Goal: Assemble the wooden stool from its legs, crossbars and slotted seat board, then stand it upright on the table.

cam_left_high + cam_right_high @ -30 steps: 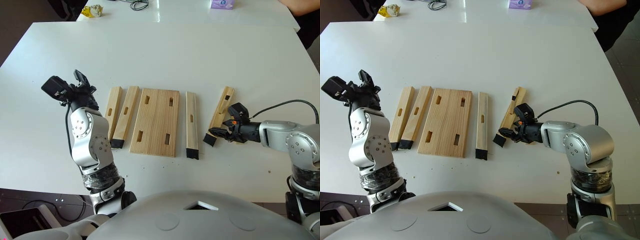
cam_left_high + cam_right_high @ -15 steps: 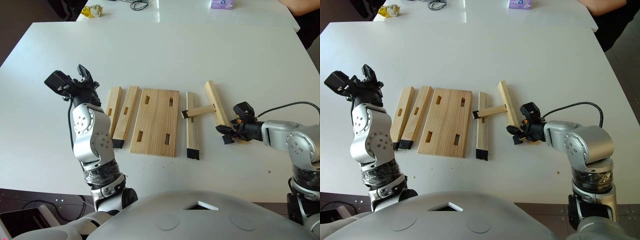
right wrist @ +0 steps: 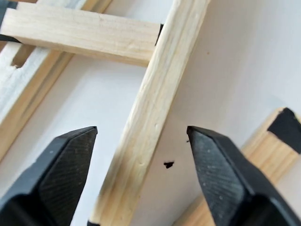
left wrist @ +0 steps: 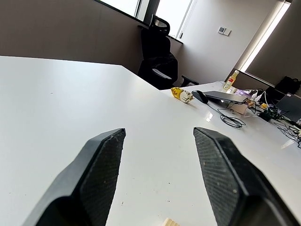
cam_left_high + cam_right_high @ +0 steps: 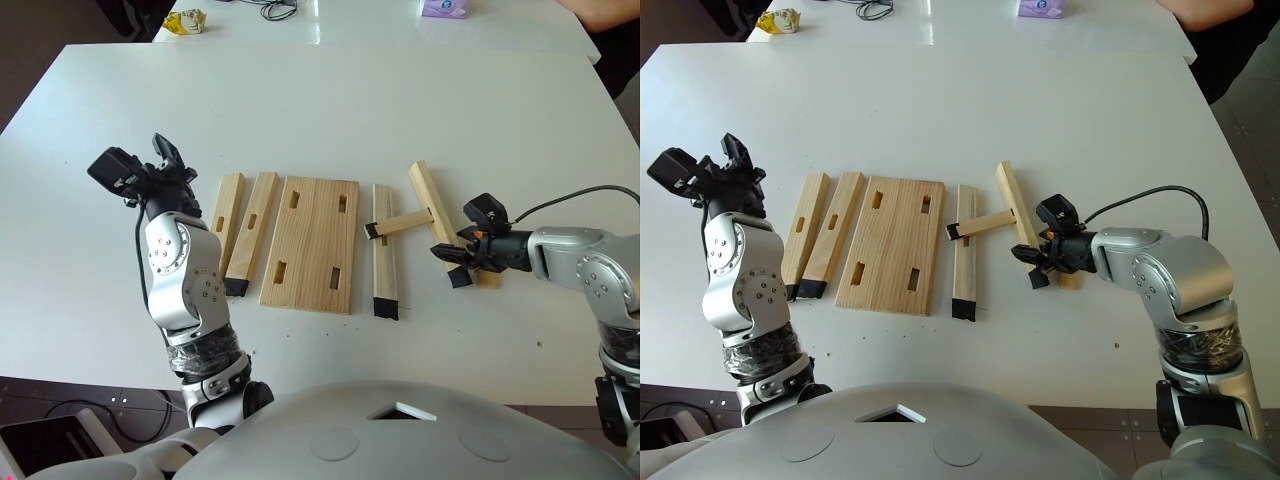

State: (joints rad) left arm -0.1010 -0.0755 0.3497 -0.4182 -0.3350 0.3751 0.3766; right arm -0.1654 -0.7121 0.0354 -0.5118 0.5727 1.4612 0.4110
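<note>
Right gripper [image 3: 141,132]: released, its two fingers spread to either side of the lower stretch of a leg, with a gap showing on both sides.
Leg with crossbar [image 5: 431,210]: lay flat on the white surface [image 5: 420,110], to the right of the other parts, its black-capped end nearest the robot and between the gripper's fingers.
Crossbar [image 5: 400,222]: one end sat in that leg's slot; the other, black-tipped end reached across onto the neighbouring single leg [image 5: 384,258].
Seat board [image 5: 312,243]: lay flat in the middle of the row, four slots showing, just left of the single leg.
Pair of legs [image 5: 254,232]: lay side by side just left of the seat board, slots up, black caps toward the robot.
Further wooden piece [image 3: 275,141]: black-tipped, lay just beside the leg with crossbar and partly under the right arm; which part it was could not be told.
Left gripper [image 4: 159,134]: released and empty, held up above the left side of the surface, well apart from the parts.
</note>
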